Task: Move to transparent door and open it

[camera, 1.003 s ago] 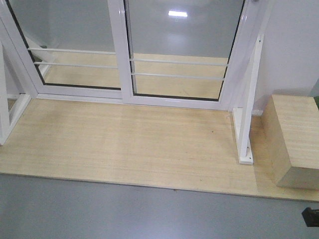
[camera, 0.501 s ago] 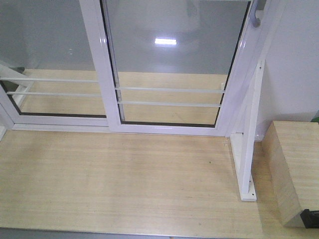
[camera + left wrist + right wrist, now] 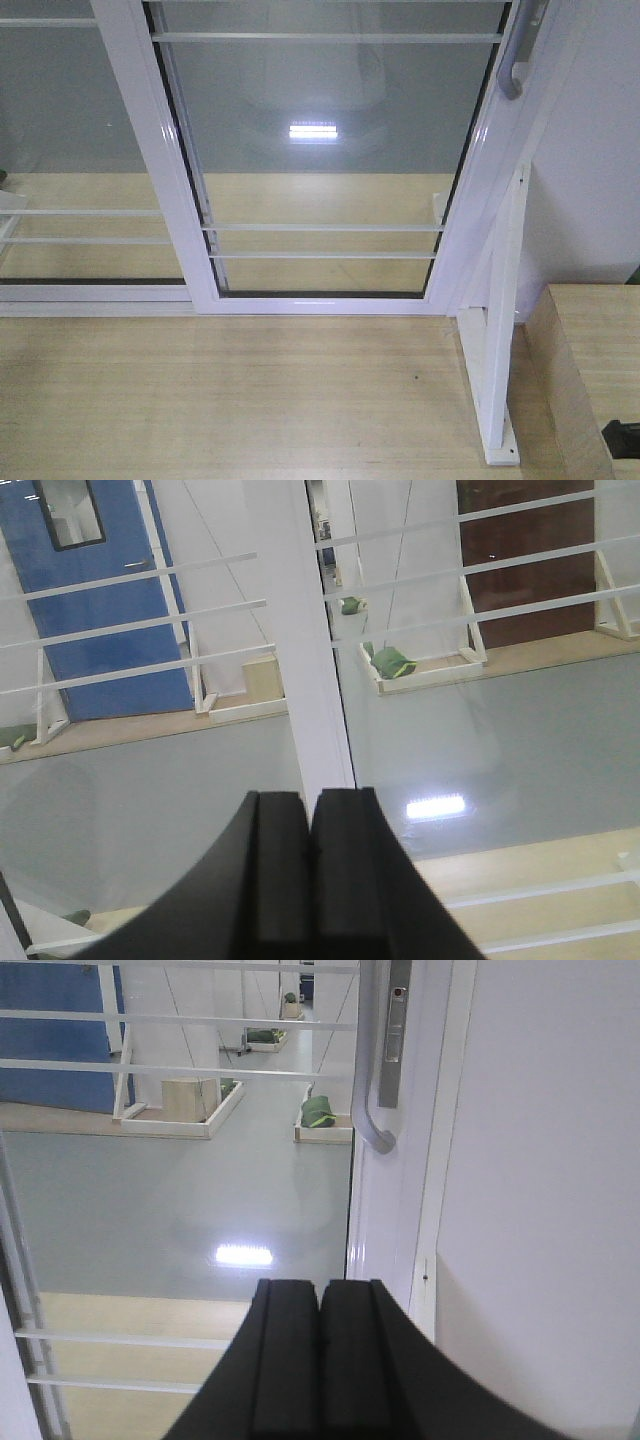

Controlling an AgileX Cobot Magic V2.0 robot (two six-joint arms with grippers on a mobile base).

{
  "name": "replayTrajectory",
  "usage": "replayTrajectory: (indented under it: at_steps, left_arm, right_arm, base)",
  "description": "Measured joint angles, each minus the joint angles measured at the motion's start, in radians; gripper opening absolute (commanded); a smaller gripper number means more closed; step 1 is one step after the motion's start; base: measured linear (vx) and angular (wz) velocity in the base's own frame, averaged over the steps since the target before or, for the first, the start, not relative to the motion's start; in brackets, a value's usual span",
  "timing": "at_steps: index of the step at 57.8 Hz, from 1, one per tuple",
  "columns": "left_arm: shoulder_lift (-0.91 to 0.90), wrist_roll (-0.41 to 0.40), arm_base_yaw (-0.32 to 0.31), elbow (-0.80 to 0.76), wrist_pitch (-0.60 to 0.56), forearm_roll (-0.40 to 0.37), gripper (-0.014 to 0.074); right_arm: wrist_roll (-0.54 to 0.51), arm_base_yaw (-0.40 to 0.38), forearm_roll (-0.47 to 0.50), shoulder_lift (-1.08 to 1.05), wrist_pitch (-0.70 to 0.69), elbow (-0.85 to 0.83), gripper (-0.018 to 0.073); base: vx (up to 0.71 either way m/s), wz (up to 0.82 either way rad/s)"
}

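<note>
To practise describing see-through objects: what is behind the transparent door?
Through the transparent door: a glossy grey floor with a light reflection, a wooden box and a green bundle. Its white frame hides whatever lies directly behind it.

The front camera looks steeply down, close to the transparent door [image 3: 320, 130] and wooden floor [image 3: 250, 400]. The wrist cameras look forward over the left gripper [image 3: 309, 810] and right gripper [image 3: 320, 1295]; the right view shares the handle [image 3: 370, 1080] with the front view.
</note>
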Motion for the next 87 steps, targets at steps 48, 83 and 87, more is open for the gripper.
replayTrajectory:
  at_steps: [48,83,87]
  left_arm:
    - [0.0,0.0,0.0,0.0,0.0,0.0,-0.0007]
    - [0.0,0.0,0.0,0.0,0.0,0.0,-0.0006]
    - [0.0,0.0,0.0,0.0,0.0,0.0,-0.0006]
  right_arm:
    - [0.0,0.0,0.0,0.0,0.001,0.0,-0.0006]
    - [0.0,0.0,0.0,0.0,0.0,0.0,-0.0006]
    - [0.0,0.0,0.0,0.0,0.0,0.0,-0.0006]
  base:
    - [0.15,0.0]
    - [0.07,-0.01]
    - [0.05,-0.02]
